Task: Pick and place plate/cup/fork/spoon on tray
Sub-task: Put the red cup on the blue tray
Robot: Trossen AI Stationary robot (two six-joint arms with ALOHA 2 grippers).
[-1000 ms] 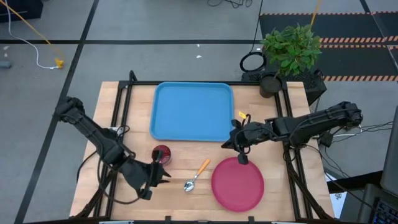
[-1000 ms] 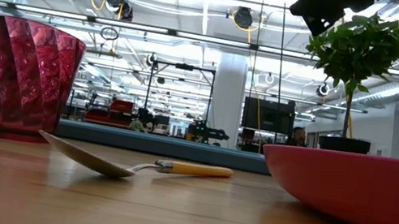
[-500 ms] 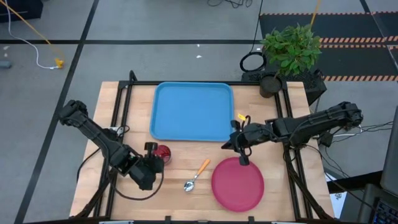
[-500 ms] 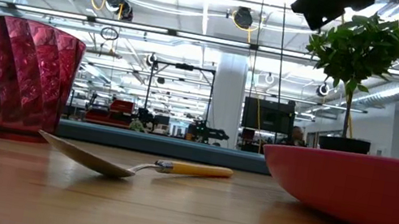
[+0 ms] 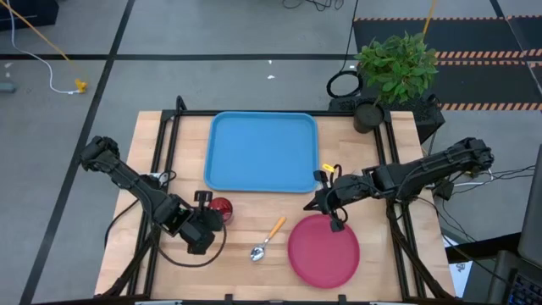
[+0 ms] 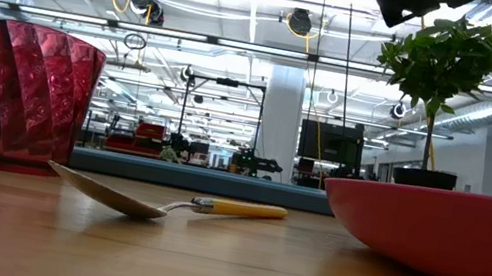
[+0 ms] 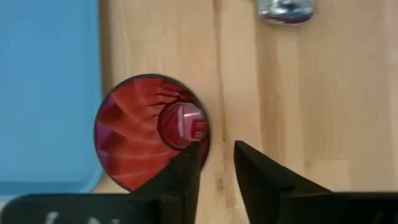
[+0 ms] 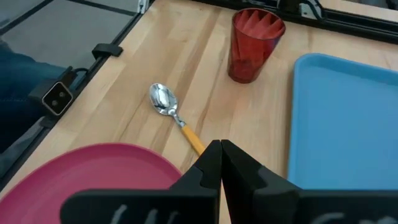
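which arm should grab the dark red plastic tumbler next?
Left. Its gripper hangs right above the dark red plastic tumbler, fingers open over the rim. The right gripper sits shut by the round pink-red plate.

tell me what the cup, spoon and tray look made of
Cup: likely plastic, glossy translucent dark red with facets that let light through. Spoon: shiny metal bowl that mirrors its surroundings; orange handle looks like plastic. Tray: probably plastic, smooth uniform light blue with a moulded raised rim.
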